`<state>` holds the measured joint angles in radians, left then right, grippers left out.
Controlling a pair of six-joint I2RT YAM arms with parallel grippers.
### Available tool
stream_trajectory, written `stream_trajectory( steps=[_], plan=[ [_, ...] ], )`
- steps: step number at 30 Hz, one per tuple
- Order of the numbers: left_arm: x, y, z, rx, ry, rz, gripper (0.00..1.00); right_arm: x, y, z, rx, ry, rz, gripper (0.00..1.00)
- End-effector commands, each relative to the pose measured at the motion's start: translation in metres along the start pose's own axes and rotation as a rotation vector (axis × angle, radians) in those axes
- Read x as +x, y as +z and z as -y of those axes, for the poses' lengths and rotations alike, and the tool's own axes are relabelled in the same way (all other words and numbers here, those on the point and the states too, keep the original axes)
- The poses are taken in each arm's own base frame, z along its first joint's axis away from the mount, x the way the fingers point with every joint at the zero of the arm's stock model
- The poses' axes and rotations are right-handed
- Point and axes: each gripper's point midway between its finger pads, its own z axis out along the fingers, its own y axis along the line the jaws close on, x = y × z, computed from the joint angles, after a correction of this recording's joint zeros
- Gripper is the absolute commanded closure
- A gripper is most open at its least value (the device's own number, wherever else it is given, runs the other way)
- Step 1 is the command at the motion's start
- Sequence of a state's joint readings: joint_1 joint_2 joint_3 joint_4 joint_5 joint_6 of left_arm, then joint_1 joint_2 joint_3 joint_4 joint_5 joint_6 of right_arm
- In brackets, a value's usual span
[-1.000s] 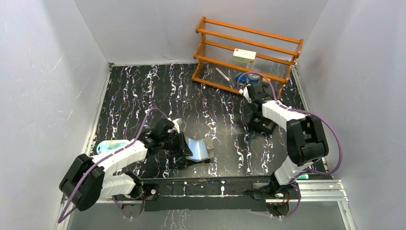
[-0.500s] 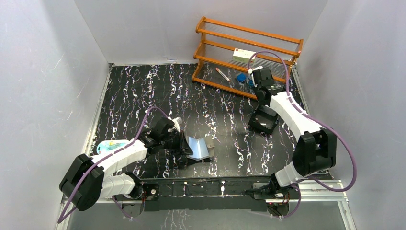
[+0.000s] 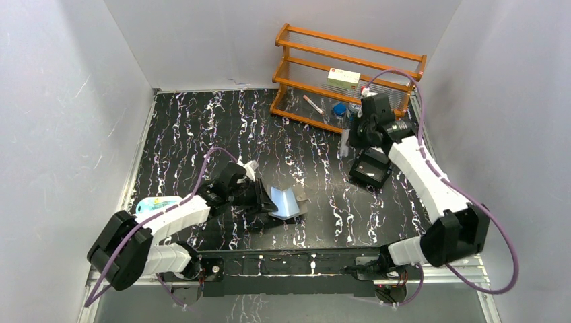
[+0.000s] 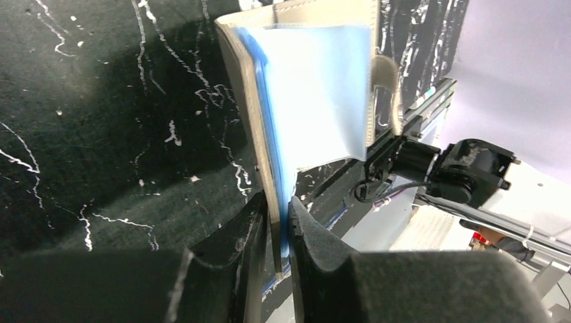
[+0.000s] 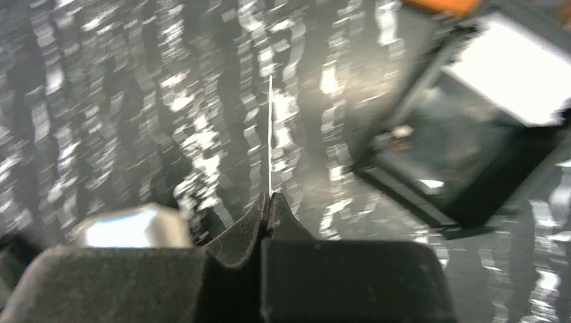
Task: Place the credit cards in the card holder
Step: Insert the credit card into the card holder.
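Note:
The grey card holder (image 3: 286, 202) stands open at the near middle of the table, its bluish clear sleeves (image 4: 316, 94) facing up. My left gripper (image 3: 264, 200) is shut on one wall of the holder (image 4: 266, 134), with the fingertips (image 4: 250, 215) clamped on its edge. My right gripper (image 3: 351, 136) is shut on one pale credit card (image 3: 345, 142), held above the table left of the black tray (image 3: 370, 168). In the right wrist view the card (image 5: 271, 134) shows edge-on, rising from the closed gripper (image 5: 269, 199). More pale cards (image 5: 518, 74) lie in the tray (image 5: 464, 195).
A wooden rack (image 3: 347, 74) stands at the back right, holding a small box (image 3: 343, 79), a pen and blue items. A blue and white packet (image 3: 151, 204) lies near the left arm. A marker (image 3: 427, 247) lies by the right arm's base.
My right arm lifted off the black tray, swung back toward the rack, and now holds a card left of the tray. My left gripper shifted the holder slightly right.

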<state>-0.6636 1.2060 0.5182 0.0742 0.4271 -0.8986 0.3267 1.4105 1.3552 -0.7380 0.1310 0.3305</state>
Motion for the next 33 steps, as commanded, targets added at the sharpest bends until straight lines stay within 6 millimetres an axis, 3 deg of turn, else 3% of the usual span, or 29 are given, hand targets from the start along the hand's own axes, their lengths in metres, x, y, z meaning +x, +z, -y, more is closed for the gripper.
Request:
stream_trajectory(
  steps=[1, 9, 16, 23, 33],
  plan=[
    [0.007, 0.009, -0.009, -0.006, -0.015, -0.024, 0.83, 0.015, -0.033, -0.086, -0.419, 0.151, 0.011, 1.00],
    [0.018, 0.014, -0.030, -0.056, -0.031, -0.048, 0.78, 0.087, -0.027, -0.148, -0.643, 0.242, -0.191, 1.00],
    [0.021, 0.012, -0.034, -0.071, -0.024, -0.059, 0.71, 0.138, -0.007, -0.173, -0.672, 0.242, -0.325, 1.00],
    [0.020, 0.009, -0.035, -0.085, -0.014, -0.052, 0.68, 0.167, 0.008, -0.173, -0.649, 0.201, -0.397, 1.00],
    [0.017, 0.000, -0.036, -0.132, 0.025, -0.048, 0.62, 0.194, 0.036, -0.148, -0.528, 0.112, -0.443, 1.00]
  ],
)
